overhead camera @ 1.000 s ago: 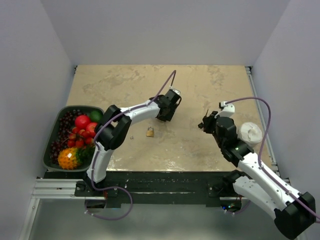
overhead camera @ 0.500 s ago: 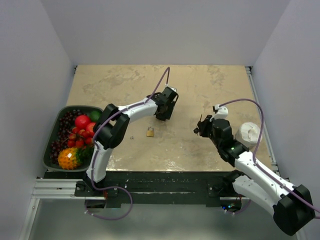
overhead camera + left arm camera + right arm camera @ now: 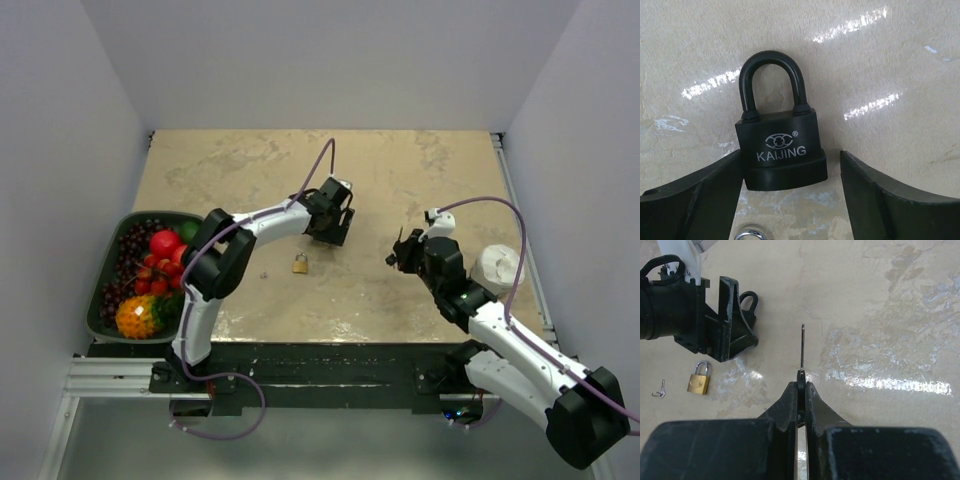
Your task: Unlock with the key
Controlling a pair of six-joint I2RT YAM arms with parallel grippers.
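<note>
A black padlock [image 3: 780,150] marked KAIJING lies flat on the table, shackle pointing away. My left gripper [image 3: 790,159] is open around its body: the left finger touches its side and the right finger [image 3: 875,195] stands apart. In the top view the left gripper [image 3: 330,228] covers the padlock. My right gripper [image 3: 801,385] is shut on a thin key [image 3: 802,347], blade pointing forward above the table, to the right of the left gripper [image 3: 732,327]. The right gripper also shows in the top view [image 3: 403,252].
A small brass padlock [image 3: 300,263] lies just near of the left gripper, with a small loose key [image 3: 263,273] to its left. The brass padlock's shackle shows below the black padlock. A dark fruit tray [image 3: 108,270] sits at the left edge, and a white round object [image 3: 498,268] at the right.
My right arm has moved left and a little nearer with the key. My left gripper has shifted slightly left.
</note>
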